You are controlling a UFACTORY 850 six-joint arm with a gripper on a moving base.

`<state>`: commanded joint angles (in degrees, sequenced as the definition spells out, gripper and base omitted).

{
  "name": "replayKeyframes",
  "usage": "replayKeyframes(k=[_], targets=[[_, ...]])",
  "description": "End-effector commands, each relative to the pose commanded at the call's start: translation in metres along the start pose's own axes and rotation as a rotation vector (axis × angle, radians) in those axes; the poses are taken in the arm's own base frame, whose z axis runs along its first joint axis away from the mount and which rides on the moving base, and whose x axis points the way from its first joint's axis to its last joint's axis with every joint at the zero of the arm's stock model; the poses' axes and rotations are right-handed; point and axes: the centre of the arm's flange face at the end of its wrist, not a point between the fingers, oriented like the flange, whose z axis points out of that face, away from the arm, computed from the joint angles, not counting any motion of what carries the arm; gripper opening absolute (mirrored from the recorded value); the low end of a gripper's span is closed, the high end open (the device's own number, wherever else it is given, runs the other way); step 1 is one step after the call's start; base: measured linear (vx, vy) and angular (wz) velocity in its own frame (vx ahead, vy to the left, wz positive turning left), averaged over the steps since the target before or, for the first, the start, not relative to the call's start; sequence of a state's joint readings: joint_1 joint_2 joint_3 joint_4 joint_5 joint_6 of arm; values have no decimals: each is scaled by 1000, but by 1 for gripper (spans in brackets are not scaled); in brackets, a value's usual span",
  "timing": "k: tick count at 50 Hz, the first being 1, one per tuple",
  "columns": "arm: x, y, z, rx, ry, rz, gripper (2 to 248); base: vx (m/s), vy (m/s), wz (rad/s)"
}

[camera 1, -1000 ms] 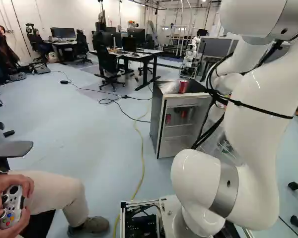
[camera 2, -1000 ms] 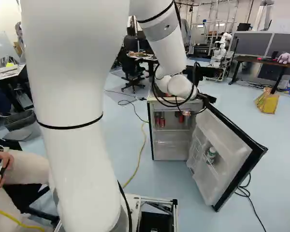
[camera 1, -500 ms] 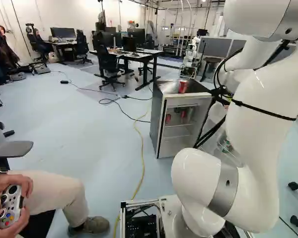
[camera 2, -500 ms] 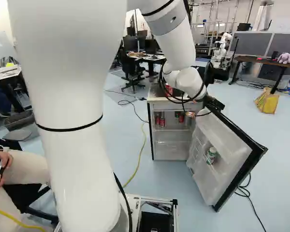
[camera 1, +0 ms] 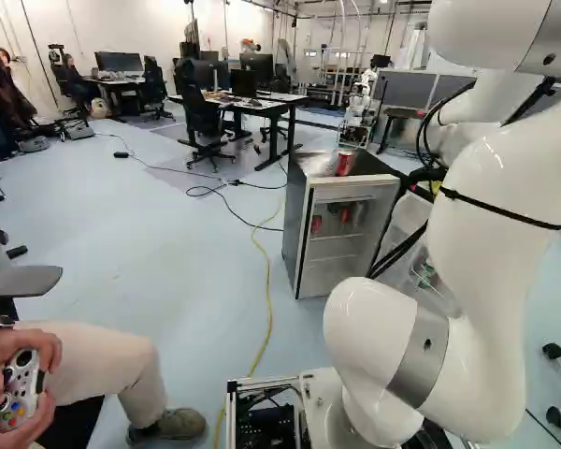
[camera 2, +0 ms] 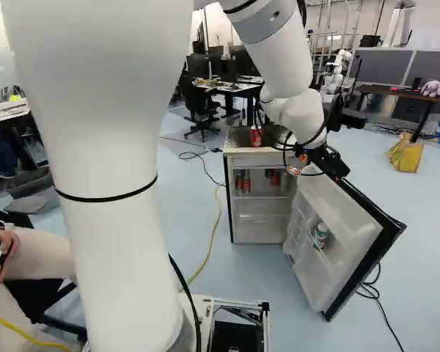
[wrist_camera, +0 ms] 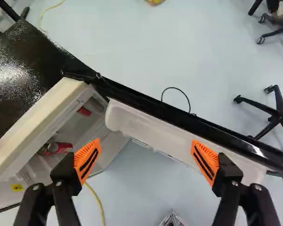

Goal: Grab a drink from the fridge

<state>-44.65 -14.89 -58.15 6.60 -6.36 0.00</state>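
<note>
Red cans (wrist_camera: 60, 148): inside the fridge (wrist_camera: 35, 129), beyond the pincer's fridge-side finger and lower down; we cannot tell which one is wanted.
Pincer (wrist_camera: 146, 149): we see its fingers spread wide, nothing between the orange pads (wrist_camera: 88, 161).
Open door (wrist_camera: 172, 113): slants below and ahead of the pincer; we judge that sinking straight down would knock a finger on its rim or shelf.
Next move: we'd shift towards the fridge, then lower and turn in; cutting the corner could jam us on the frame.
Arm cables (camera 1: 395, 254): loose behind the pincer, they could snag the door as we swing in.
Can on top (camera 2: 256, 137): fridge-side of the pincer, easily toppled by a low wrist.
Floor (wrist_camera: 179, 56): pale blue and smooth, far beneath the pincer.
Yellow cable (wrist_camera: 98, 200): on that floor, fridge-side.
Wheeled chair (wrist_camera: 273, 113): past the door's free end.
</note>
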Motion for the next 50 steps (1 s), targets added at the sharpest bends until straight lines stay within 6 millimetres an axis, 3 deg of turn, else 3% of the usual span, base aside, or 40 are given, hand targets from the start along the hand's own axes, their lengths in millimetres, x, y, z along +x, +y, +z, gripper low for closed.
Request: replayKeyframes(k=[27, 50], targets=[[23, 21, -11, 7, -178, 131, 247, 0, 0, 0], [39, 39, 2, 23, -326, 210, 247, 0, 0, 0]])
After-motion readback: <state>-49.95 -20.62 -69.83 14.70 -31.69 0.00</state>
